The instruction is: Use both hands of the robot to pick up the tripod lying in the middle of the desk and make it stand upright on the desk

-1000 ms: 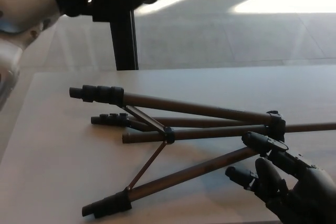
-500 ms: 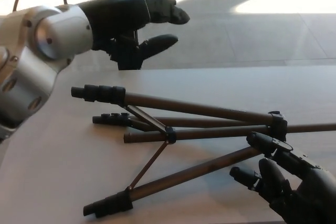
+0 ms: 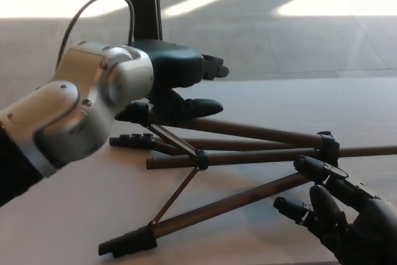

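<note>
Pale matte desk (image 3: 56, 215) under a dark brown metal tripod (image 3: 248, 153) lying flat, sunlit tiled floor (image 3: 310, 29) beyond it, left hand (image 3: 180, 82) spread empty above its far leg, right hand (image 3: 347, 215) spread empty beside its head.

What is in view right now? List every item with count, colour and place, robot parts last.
tripod: one, dark brown legs with black feet and joints, lying on its side mid-desk, legs spread toward the left
desk: one, pale, fills the lower picture
post: one, black, standing on the floor behind the desk
floor: grey, sunlit patches, beyond the desk
cable: one, dark, looping above the left arm
left hand: one, black, open, over the tripod's far leg
right hand: one, black, open, bottom right near the tripod head
</note>
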Controlling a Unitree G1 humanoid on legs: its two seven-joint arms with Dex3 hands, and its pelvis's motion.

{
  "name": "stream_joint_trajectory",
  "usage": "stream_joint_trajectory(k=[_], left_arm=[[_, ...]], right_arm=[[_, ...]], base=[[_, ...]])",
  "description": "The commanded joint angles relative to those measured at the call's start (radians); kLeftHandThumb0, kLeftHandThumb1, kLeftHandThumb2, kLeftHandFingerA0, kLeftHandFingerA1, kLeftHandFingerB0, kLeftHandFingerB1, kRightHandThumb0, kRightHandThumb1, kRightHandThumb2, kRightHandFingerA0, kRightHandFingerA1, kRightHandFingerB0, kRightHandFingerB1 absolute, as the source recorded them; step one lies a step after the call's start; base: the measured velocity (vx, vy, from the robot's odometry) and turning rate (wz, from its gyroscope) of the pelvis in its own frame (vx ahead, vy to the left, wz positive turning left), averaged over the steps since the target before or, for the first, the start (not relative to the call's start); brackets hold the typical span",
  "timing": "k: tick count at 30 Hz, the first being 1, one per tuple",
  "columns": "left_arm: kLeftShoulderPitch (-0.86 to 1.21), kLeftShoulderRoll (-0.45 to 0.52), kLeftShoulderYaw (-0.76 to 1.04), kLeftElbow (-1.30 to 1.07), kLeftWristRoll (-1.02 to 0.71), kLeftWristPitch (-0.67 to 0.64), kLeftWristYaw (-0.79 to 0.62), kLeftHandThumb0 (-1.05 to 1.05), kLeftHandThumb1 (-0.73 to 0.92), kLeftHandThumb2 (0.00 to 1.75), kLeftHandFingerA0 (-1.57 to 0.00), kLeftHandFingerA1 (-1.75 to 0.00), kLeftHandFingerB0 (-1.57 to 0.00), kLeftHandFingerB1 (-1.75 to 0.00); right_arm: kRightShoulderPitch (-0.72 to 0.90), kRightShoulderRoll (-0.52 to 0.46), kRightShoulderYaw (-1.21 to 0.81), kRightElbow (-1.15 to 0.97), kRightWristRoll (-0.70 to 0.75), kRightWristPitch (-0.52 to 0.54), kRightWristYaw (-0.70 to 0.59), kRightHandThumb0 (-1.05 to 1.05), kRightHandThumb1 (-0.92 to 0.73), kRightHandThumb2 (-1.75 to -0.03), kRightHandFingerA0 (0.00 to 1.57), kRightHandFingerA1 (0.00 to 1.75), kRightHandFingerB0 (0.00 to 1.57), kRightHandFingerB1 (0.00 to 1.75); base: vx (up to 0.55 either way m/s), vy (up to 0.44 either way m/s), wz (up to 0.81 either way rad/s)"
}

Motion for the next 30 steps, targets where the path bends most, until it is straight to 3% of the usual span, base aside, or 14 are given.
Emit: stream_joint_trajectory(k=[1,4,5,6,7,8,9,16,17,18,21,28,29,30], left_arm=[[-0.112,-0.071,-0.273,0.134,0.521,-0.086,-0.04,-1.02,0.58,1.06,0.0,-0.07,-0.16,-0.03],[-0.132,-0.07,-0.354,0.167,0.646,-0.126,-0.004,-1.05,0.62,1.09,0.0,-0.05,-0.15,0.0],[-0.134,-0.073,-0.372,0.179,0.671,-0.132,0.012,-1.03,0.6,1.06,0.0,-0.09,-0.13,0.0],[-0.139,-0.083,-0.397,0.201,0.701,-0.129,0.031,-1.0,0.57,1.04,0.0,-0.15,0.0,0.0],[-0.141,-0.085,-0.401,0.204,0.704,-0.127,0.033,-1.0,0.57,1.04,0.0,-0.15,0.0,0.0],[-0.144,-0.105,-0.426,0.254,0.746,-0.124,0.122,-0.97,0.59,0.81,0.0,0.0,0.0,-0.15],[-0.156,-0.119,-0.44,0.277,0.76,-0.121,0.146,-0.98,0.55,1.03,0.0,-0.15,-0.04,-0.01],[-0.181,-0.179,-0.446,0.328,0.761,-0.085,0.225,-1.03,0.62,1.03,0.0,-0.07,-0.13,0.0],[-0.188,-0.188,-0.45,0.334,0.766,-0.083,0.233,-0.92,0.68,0.65,0.0,-0.06,0.0,-0.28],[-0.177,-0.197,-0.443,0.323,0.76,-0.07,0.246,-0.97,0.57,0.96,0.0,-0.1,-0.15,-0.04],[-0.157,-0.217,-0.448,0.332,0.76,-0.049,0.257,-0.96,0.54,0.98,0.0,-0.14,0.0,-0.01],[-0.118,-0.276,-0.434,0.395,0.741,-0.001,0.306,-0.92,0.54,0.99,-0.02,-0.3,-0.11,-0.16],[-0.107,-0.282,-0.435,0.409,0.754,0.0,0.361,-0.89,0.64,0.6,-0.17,-0.56,-0.14,-0.38],[-0.101,-0.283,-0.434,0.415,0.761,0.0,0.384,-0.89,0.64,0.6,-0.17,-0.56,-0.14,-0.38]], right_arm=[[-0.027,-0.034,-0.064,-0.033,0.028,0.094,-0.062,-0.72,-0.63,-0.6,0.52,0.68,0.49,0.41],[-0.021,-0.04,-0.063,-0.031,0.03,0.091,-0.047,-0.74,-0.53,-0.93,0.49,0.71,0.39,0.51],[-0.017,-0.04,-0.06,-0.031,0.029,0.087,-0.043,-0.7,-0.66,-0.6,0.49,0.66,0.46,0.4],[-0.013,-0.046,-0.053,-0.032,0.016,0.082,-0.04,-0.73,-0.54,-0.94,0.49,0.69,0.39,0.51],[-0.013,-0.047,-0.052,-0.032,0.014,0.082,-0.039,-0.73,-0.54,-0.94,0.49,0.69,0.39,0.51],[-0.01,-0.053,-0.046,-0.022,0.003,0.074,-0.032,-0.72,-0.66,-0.6,0.51,0.68,0.49,0.42],[-0.01,-0.053,-0.045,-0.022,0.0,0.079,-0.036,-0.73,-0.66,-0.6,0.52,0.68,0.5,0.42],[-0.021,-0.046,-0.036,-0.024,-0.017,0.088,-0.057,-0.72,-0.65,-0.6,0.53,0.67,0.53,0.42],[-0.027,-0.044,-0.036,-0.025,-0.018,0.091,-0.063,-0.72,-0.64,-0.59,0.54,0.67,0.53,0.42],[-0.029,-0.048,-0.038,-0.026,-0.013,0.094,-0.057,-0.73,-0.65,-0.6,0.54,0.68,0.52,0.42],[-0.031,-0.045,-0.039,-0.015,-0.021,0.082,-0.058,-0.76,-0.51,-0.76,0.53,0.68,0.5,0.49],[-0.035,-0.045,-0.04,-0.015,-0.021,0.085,-0.059,-0.72,-0.64,-0.59,0.53,0.67,0.53,0.42],[-0.038,-0.043,-0.04,-0.019,-0.019,0.094,-0.067,-0.77,-0.5,-0.76,0.53,0.69,0.51,0.49],[-0.041,-0.041,-0.039,-0.02,-0.019,0.099,-0.07,-0.77,-0.5,-0.76,0.53,0.69,0.51,0.49]], base=[[0.0,0.0,0.0],[0.0,0.0,0.0],[0.0,0.0,0.0],[0.0,0.0,0.0],[0.0,0.0,0.0],[0.0,0.0,0.0],[0.0,0.0,0.0],[0.0,0.0,0.0],[0.0,0.0,0.0],[0.0,0.0,0.0],[0.0,0.0,0.0],[0.0,0.0,0.0],[0.0,0.0,0.0],[0.0,0.0,0.0]])
